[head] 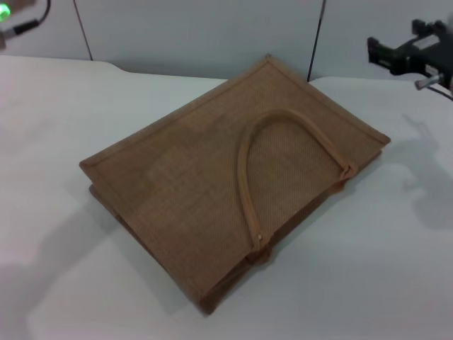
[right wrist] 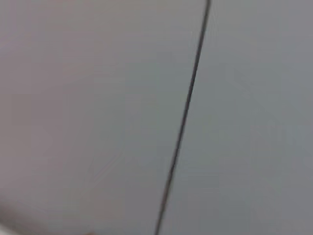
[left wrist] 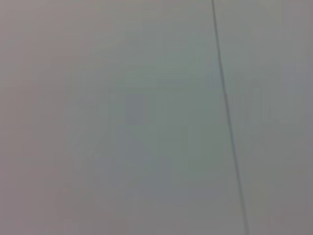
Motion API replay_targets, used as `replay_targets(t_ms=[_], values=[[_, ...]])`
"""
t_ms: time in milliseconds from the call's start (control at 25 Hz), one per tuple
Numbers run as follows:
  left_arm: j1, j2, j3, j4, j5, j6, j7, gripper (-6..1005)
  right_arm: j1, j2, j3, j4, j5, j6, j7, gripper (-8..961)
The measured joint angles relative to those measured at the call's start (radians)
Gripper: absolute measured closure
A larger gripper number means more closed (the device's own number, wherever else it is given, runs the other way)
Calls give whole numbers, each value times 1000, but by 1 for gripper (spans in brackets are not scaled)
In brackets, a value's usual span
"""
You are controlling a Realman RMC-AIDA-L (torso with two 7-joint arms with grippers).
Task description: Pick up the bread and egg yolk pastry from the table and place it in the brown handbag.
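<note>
The brown handbag [head: 233, 180] lies flat on the white table [head: 56, 106], filling the middle of the head view, with one looped handle [head: 248, 170] resting on its upper face. The bread and the egg yolk pastry are out of view in every frame. My right gripper [head: 386, 53] hangs at the far right, above the table's back edge and well clear of the bag. Only a sliver of my left arm [head: 6, 14], with a green light, shows at the far left corner. Both wrist views show just a grey wall.
A grey panelled wall [head: 198, 28] runs behind the table; its dark seams [left wrist: 227, 117] [right wrist: 183, 122] cross both wrist views. Bare white tabletop surrounds the bag on the left, front and right.
</note>
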Motion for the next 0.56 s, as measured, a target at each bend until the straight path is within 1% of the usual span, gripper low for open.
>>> replay_targets(t_ms=[120, 240, 280, 360, 480, 560], values=[[38, 0, 87, -51, -84, 93, 149, 121, -17, 1, -231, 90, 13, -367, 15, 121], [61, -1, 186, -112, -192, 184, 297, 121, 0, 1, -407, 245, 53, -705, 104, 122], [63, -1, 206, -124, -218, 201, 329, 121, 10, 1, -441, 290, 58, -763, 148, 122], [76, -1, 266, -160, -304, 256, 438, 121, 43, 0, -506, 406, 63, -887, 298, 121], [93, -2, 344, -208, -444, 332, 599, 121, 100, -3, -556, 551, 56, -933, 535, 120], [94, -2, 363, -239, -522, 353, 667, 121, 130, -5, -579, 629, 53, -952, 655, 120]])
